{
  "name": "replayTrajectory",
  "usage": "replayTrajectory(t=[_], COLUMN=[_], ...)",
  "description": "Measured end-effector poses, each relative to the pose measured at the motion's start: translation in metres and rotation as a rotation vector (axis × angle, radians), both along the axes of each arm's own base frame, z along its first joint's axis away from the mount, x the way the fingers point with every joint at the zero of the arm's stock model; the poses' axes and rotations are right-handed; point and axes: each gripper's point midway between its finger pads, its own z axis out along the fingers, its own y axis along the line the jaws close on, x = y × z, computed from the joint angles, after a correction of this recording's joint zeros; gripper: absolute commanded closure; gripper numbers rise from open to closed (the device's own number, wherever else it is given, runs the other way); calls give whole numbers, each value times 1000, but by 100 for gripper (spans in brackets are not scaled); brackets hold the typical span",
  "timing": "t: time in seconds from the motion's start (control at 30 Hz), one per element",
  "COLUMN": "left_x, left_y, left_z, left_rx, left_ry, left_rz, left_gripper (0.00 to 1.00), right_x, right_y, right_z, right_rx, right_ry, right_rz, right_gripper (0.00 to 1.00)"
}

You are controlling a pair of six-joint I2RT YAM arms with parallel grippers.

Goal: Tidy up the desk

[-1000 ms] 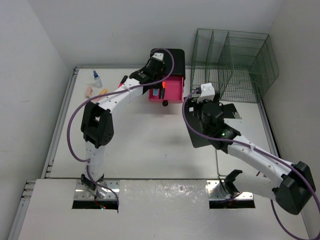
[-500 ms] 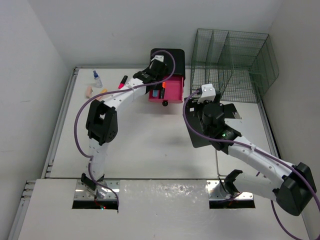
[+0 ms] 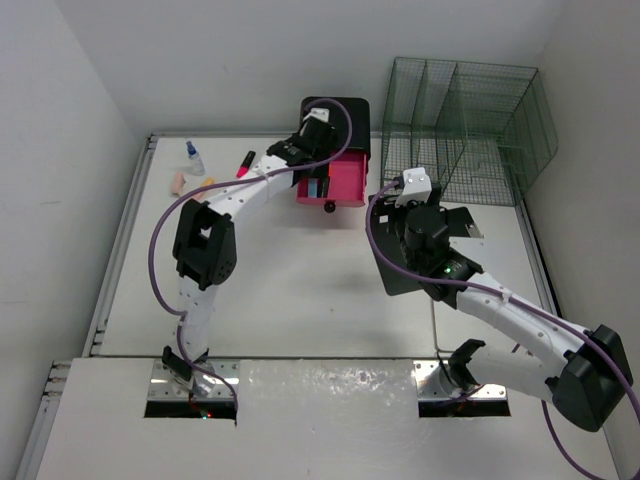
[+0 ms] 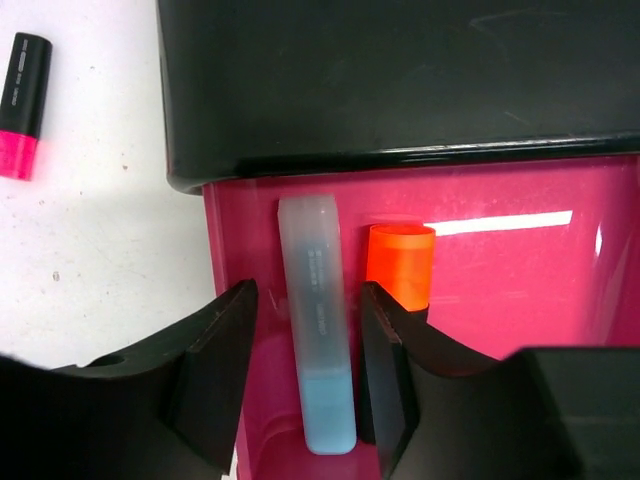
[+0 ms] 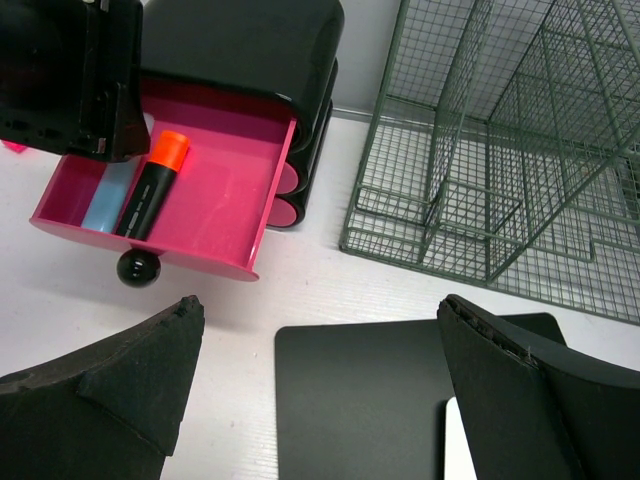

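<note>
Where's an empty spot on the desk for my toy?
The big bare middle of the desk, nearer than the pink drawer and left of the black pad, is free. The far-left corner is crowded with a little bottle and a pink marker; the wire rack fills the far right.

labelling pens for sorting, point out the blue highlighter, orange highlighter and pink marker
blue highlighter (image 4: 318, 325), left wrist view, clear cap
orange highlighter (image 4: 400, 265), left wrist view, orange end
pink marker (image 4: 22, 90), left wrist view, black part
</note>
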Motion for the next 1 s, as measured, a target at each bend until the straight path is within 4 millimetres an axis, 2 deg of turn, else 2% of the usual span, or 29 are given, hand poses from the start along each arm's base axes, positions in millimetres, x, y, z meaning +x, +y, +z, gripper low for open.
replayTrajectory(t=[0.03, 0.2, 0.3, 0.47, 0.5, 0.53, 0.57, 0.7, 0.8, 0.87, 0.93, 1.0], left_x=[0, -1, 0, -1, -4, -7, -10, -19, -17, 3, 24, 44], left_y=[0, 1, 0, 1, 2, 4, 7, 27, 67, 114, 156, 199], left_z=[0, 5, 20, 62, 71, 84, 97, 147, 165, 165, 151, 123], left_rx=[3, 6, 2, -24, -25, -26, -22, -3, -52, -99, -140, -140], left_ry=[-1, 1, -8, -67, -78, -96, -119, -222, -257, -265, -250, -212], left_rz=[-1, -5, -5, -18, -27, -41, -55, -119, -142, -96, -56, 6], left_gripper=[51, 51, 51, 51, 49, 38, 35, 32, 28, 27, 25, 23], right_x=[0, -1, -1, -1, -1, -1, -1, -1, -1, -1, -1, -1], right_y=[0, -1, -1, -1, 0, 0, 1, 2, 3, 4, 4, 4], right_z=[0, 2, 1, 1, 1, 1, 0, -1, -2, -2, -2, -2], right_rx=[0, 4, 4, 4, 4, 4, 4, 2, 3, 3, 4, 4], right_ry=[0, -5, -5, -4, -4, -4, -2, 2, 3, 3, 3, 4], right_rz=[0, 1, 1, 3, 4, 6, 8, 14, 20, 24, 26, 27], right_gripper=[5, 5, 5, 5, 5, 5, 5, 5, 5, 5, 5, 5])
